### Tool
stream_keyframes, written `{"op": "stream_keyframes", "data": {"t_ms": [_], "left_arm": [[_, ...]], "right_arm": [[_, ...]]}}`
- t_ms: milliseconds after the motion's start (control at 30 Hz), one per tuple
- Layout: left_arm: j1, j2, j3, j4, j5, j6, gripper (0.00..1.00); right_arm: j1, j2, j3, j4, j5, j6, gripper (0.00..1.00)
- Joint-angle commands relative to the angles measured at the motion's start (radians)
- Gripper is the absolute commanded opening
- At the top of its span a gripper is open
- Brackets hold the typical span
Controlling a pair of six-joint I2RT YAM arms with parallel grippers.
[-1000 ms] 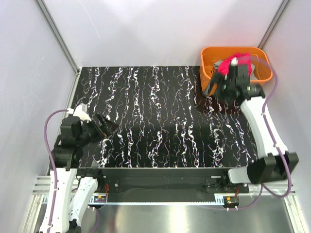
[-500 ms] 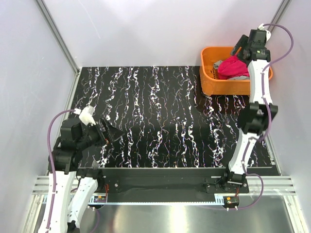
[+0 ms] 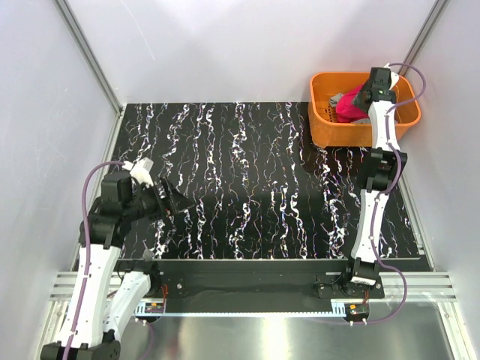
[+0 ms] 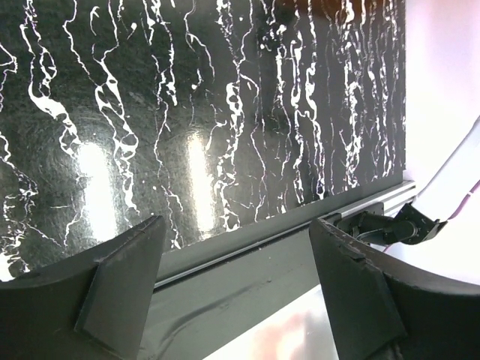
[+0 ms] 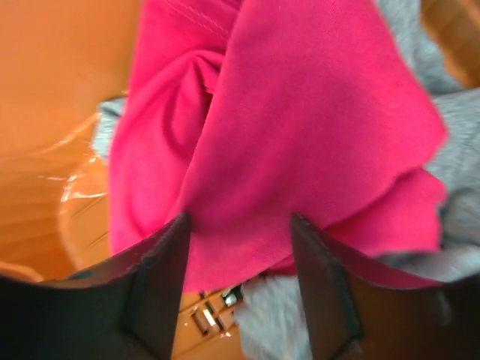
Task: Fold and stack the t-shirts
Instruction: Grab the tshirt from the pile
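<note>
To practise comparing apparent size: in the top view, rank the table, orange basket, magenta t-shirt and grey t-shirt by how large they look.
1. table
2. orange basket
3. magenta t-shirt
4. grey t-shirt
Both shirts are partly hidden by the right arm, so their order is unsure.

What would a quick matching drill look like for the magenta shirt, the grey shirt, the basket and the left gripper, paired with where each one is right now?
Things:
1. magenta t-shirt
2. grey t-shirt
3. orange basket
4. left gripper

Places or states:
a. sits at the far right corner of the table, with both shirts inside
b. bunched up, with a fold between the fingers of the right gripper
c. shows beneath and beside the other shirt
d. open above the table's left side, nothing between its fingers

Pairs: 1-b, 2-c, 3-a, 4-d
</note>
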Motion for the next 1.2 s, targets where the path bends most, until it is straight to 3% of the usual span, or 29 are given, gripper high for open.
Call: {"op": "stream_keyframes", "data": {"t_ms": [0,67,167,200,233,400,467,567,933,1067,1167], "left_arm": [[-0.004,0.025,0.048,0.017,0.015,0.02,0.84],[-0.004,0.033,0.054,0.017,0.018,0.021,0.84],[-0.004,0.047,0.066,0.017,0.023,0.018,0.83],[-0.004,0.056,0.069,0.016,0.024,0.018,0.82],[-0.006,0.059,0.072,0.019,0.024,0.017,0.81],[-0.017,0.083,0.101,0.034,0.035,-0.009,0.83],[-0.024,0.083,0.109,0.065,0.049,-0.04,0.93],[-0.034,0.073,0.135,0.111,0.027,-0.068,0.97],[-0.055,0.013,0.109,0.151,0.026,-0.187,0.96],[-0.055,-0.002,0.121,0.207,0.03,-0.227,0.98],[-0.055,0.014,0.15,0.241,0.045,-0.261,0.99]], "right_arm": [[-0.002,0.036,0.057,0.079,0.014,0.033,0.53],[-0.004,0.056,0.074,0.094,0.027,0.03,0.47],[-0.004,0.062,0.101,0.109,0.019,0.022,0.2],[-0.004,0.057,0.11,0.109,0.018,0.025,0.02],[-0.005,0.034,0.11,0.109,0.025,0.027,0.0],[-0.004,-0.094,0.153,0.114,0.045,0.091,0.0],[-0.005,-0.165,0.176,0.117,0.033,0.119,0.0],[-0.004,-0.277,0.18,0.134,0.021,0.151,0.0],[0.025,-0.611,0.146,0.172,-0.177,0.295,0.0],[0.076,-0.722,0.008,0.171,-0.378,0.401,0.0],[0.201,-0.82,-0.172,0.145,-0.484,0.407,0.0]]}}
